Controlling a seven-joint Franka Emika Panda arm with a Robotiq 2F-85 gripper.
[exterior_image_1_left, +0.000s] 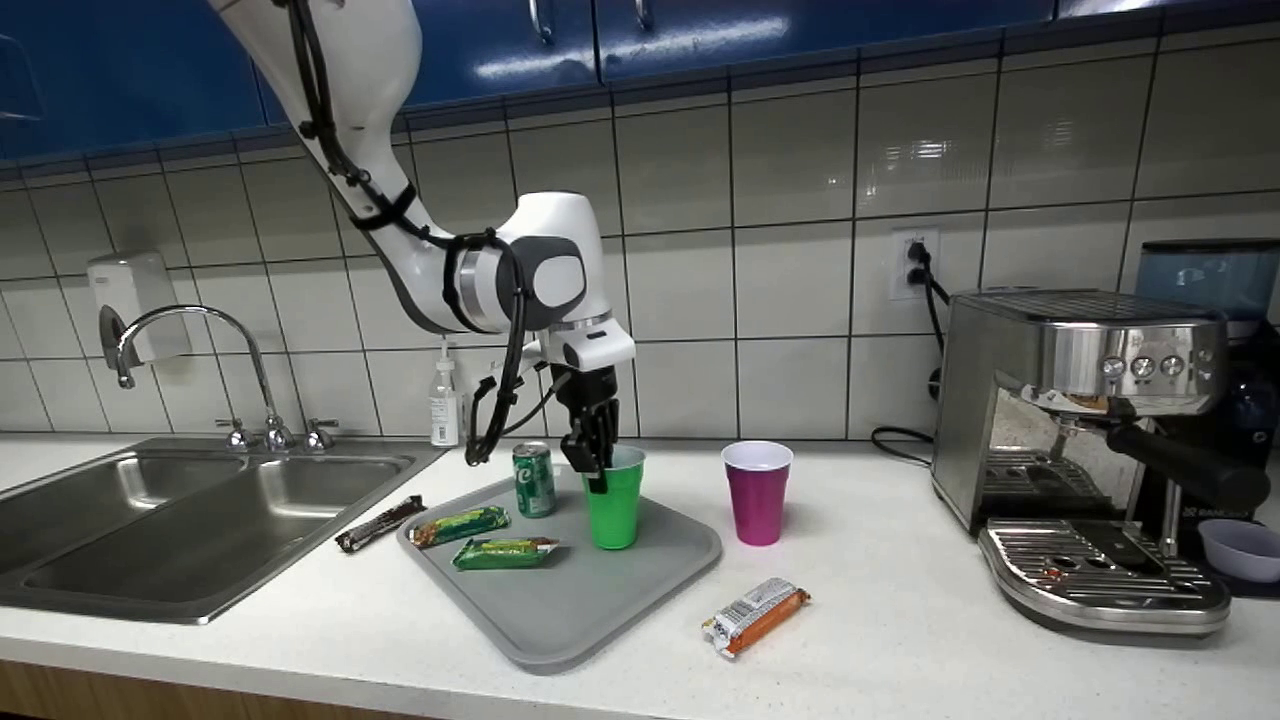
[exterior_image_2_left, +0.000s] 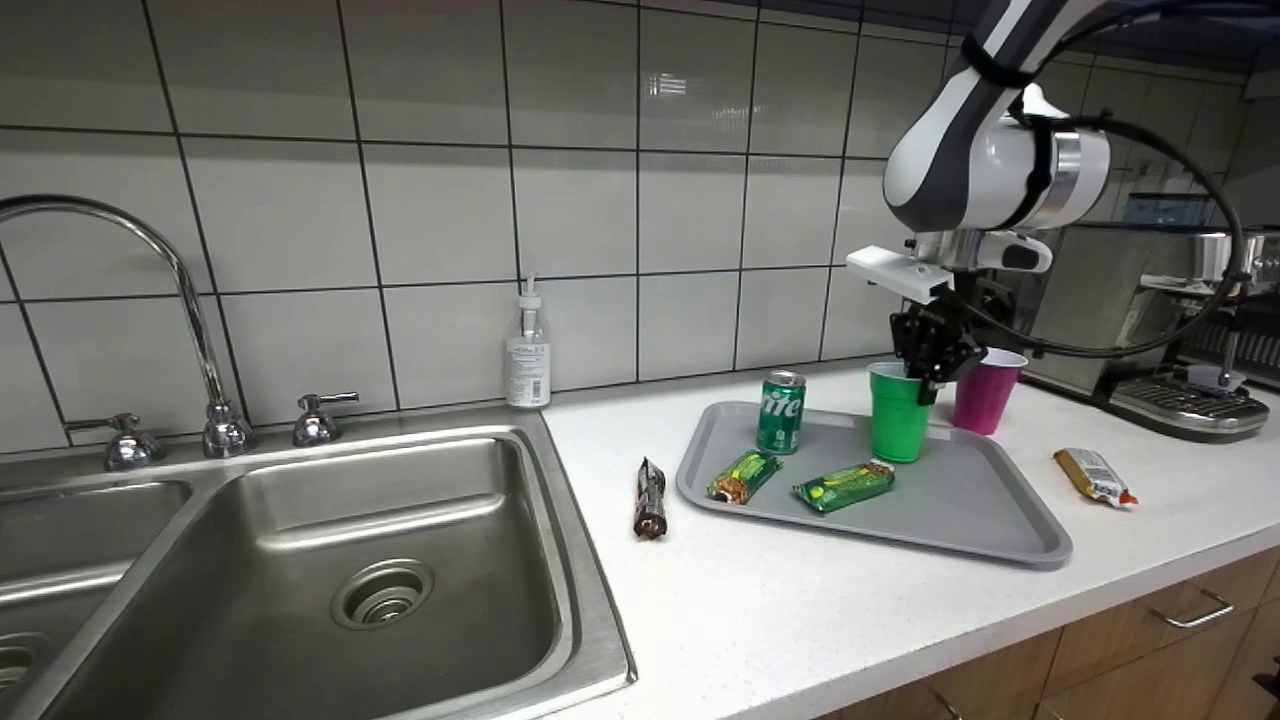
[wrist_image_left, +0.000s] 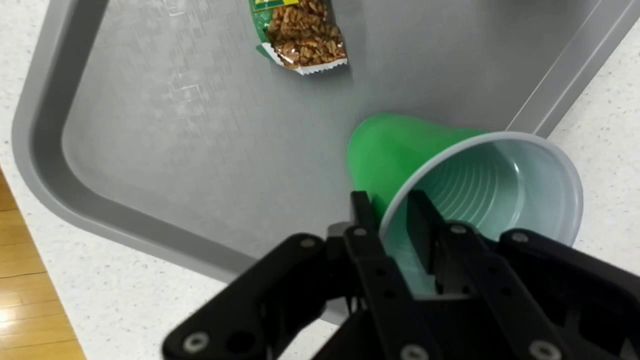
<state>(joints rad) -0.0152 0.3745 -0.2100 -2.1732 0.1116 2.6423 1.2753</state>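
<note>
While a green, tapered plastic cup (wrist_image_left: 395, 150) with a pale lining stands upright on a grey, round-cornered tray (wrist_image_left: 200, 125), the black two-fingered gripper (wrist_image_left: 390, 200) straddles the rim from above. Its jaws are parted only narrowly, one finger inside the mouth and the other just outside the wall, with a slim gap showing beside the rim; whether either finger presses on the plastic cannot be told. With this cup as the dial's centre in an exterior view, one green cylindrical metal can (exterior_image_1_left: 534, 485) sits between nine and ten o'clock on the tray. Two oblong bars in shiny green wrappers (exterior_image_1_left: 503, 553) lie there too, at eight and nine. Off the tray, on the white speckled countertop (exterior_image_1_left: 880, 570), stand or lie one magenta, tapered plastic cup (exterior_image_1_left: 757, 505) at three, one bar in an orange-and-white wrapper (exterior_image_1_left: 756, 618) at four and one bar in a dark brown wrapper (exterior_image_1_left: 380, 525) at nine. Farther out are one two-basin steel sink (exterior_image_1_left: 215, 530) at nine, one clear plastic pump bottle (exterior_image_1_left: 445, 405) at ten and one boxy silver espresso machine (exterior_image_1_left: 1080, 350) at three.
</note>
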